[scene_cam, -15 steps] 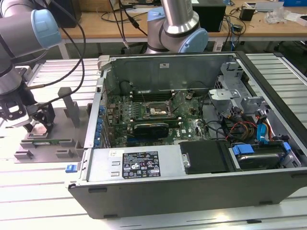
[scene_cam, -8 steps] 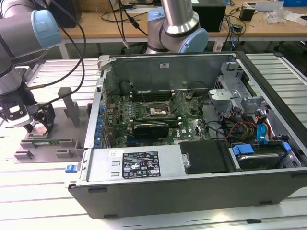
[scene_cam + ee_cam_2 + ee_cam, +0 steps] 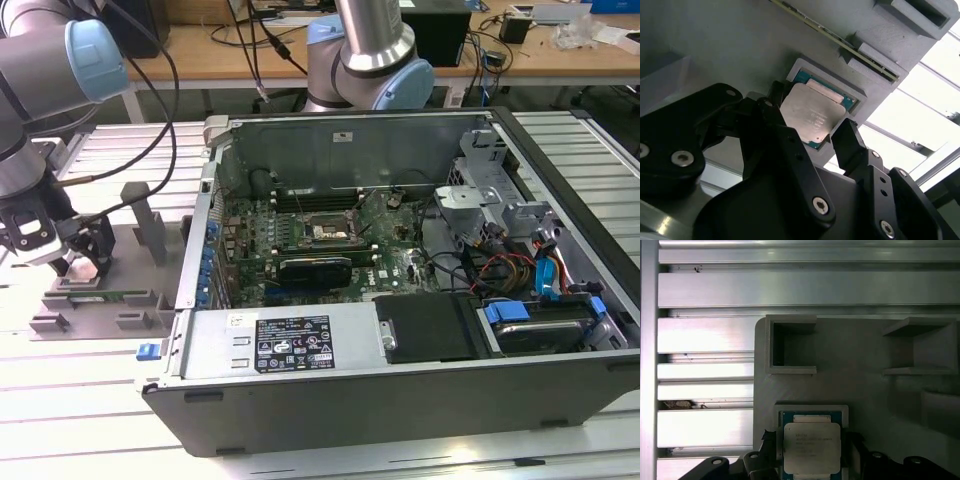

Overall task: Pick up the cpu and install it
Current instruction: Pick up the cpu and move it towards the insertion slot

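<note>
A robot arm (image 3: 40, 70) is reaching down at the exterior view's left, over a pale slatted metal surface (image 3: 80, 400); its black two-fingered tool (image 3: 82, 262) is hanging low over a grey moulded fixture (image 3: 855, 390) that is lying on that surface, just beside an open computer case (image 3: 400, 390). In both wrist views the cpu (image 3: 812, 116), a flat square chip with a silver-grey top and a thin greenish rim, is lying flat in a shallow square pocket of the fixture; the tool is spread wide and straddling it, with one finger (image 3: 776, 100) at one edge of the pocket and the other finger at the opposite edge; the first wrist view is showing a narrow gap between each finger and the chip, so the tool is gripping nothing. Inside the case, well apart from the tool, the motherboard is lying exposed; a dark square socket (image 3: 325, 232) with metal edges is sitting near the middle of the board, and a long black expansion card (image 3: 315, 268) is lying just in front of it.
</note>
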Robot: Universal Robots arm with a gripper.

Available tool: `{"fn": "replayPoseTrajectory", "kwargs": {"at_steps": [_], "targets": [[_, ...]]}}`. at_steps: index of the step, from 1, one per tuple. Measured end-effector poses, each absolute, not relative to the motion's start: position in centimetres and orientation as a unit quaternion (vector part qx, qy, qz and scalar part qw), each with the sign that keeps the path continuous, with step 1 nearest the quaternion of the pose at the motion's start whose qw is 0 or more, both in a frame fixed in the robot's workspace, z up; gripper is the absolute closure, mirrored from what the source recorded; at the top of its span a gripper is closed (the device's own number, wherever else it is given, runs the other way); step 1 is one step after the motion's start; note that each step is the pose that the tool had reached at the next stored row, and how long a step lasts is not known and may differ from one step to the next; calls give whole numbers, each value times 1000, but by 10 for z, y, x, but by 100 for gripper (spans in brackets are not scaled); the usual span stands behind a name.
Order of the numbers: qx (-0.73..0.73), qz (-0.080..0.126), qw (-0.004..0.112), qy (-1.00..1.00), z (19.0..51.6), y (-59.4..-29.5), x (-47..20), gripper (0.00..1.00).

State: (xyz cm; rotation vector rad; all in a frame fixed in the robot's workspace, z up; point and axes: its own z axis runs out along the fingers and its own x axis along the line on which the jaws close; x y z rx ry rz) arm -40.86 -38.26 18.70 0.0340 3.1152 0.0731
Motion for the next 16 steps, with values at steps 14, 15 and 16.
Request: {"fn": "replayPoseTrajectory", "kwargs": {"at_steps": [14,15,16], "targets": [[11,23,13,1000,188,-383,-409,45],[11,23,13,1000,188,-383,-409,45],[11,23,12,1000,189,-383,-409,45]]}}
